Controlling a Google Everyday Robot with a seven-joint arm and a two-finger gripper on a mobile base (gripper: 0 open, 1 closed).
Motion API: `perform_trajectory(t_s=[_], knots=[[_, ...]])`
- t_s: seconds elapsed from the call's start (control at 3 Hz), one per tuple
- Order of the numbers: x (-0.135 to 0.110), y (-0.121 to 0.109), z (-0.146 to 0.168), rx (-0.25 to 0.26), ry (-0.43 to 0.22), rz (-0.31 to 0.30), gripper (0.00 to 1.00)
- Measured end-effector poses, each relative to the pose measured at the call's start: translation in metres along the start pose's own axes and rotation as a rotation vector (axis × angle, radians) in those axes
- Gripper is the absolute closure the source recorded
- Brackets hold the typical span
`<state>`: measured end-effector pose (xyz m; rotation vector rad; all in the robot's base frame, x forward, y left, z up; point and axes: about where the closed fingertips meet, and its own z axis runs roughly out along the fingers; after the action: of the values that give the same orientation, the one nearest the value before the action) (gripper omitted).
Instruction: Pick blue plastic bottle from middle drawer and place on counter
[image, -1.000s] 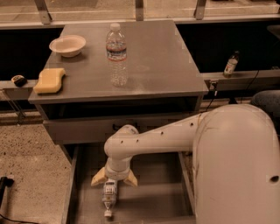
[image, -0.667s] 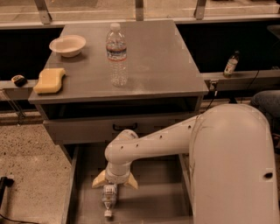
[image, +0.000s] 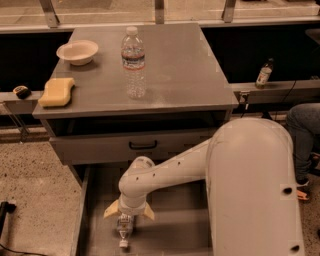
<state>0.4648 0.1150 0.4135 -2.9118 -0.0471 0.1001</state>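
The small blue plastic bottle (image: 123, 231) lies on its side on the floor of the open middle drawer (image: 187, 222), white cap toward the front. My gripper (image: 129, 215) hangs down into the drawer right over the bottle's far end. Its two yellowish fingers (image: 112, 210) are spread open to either side of the bottle and do not grip it. The white arm reaches in from the right. The counter (image: 175, 75) is the grey metal top of the cabinet above.
On the counter stand a taller clear water bottle (image: 133, 62), a white bowl (image: 77, 51) and a yellow sponge (image: 57, 91). A closed drawer front with a black loop handle (image: 143, 145) sits above the open drawer. A dark bottle (image: 263, 73) stands on the right ledge.
My gripper has sunk a little lower over the small bottle. The bottle has not moved.
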Motion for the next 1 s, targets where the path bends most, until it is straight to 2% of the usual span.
perform_trajectory(t_s=[0.33, 0.67, 1.0], knots=[[0.0, -0.003, 0.017, -0.017, -0.01, -0.008, 0.0], [-0.001, -0.003, 0.033, -0.018, -0.03, -0.003, 0.12], [-0.001, -0.002, 0.041, -0.02, -0.042, 0.009, 0.35]])
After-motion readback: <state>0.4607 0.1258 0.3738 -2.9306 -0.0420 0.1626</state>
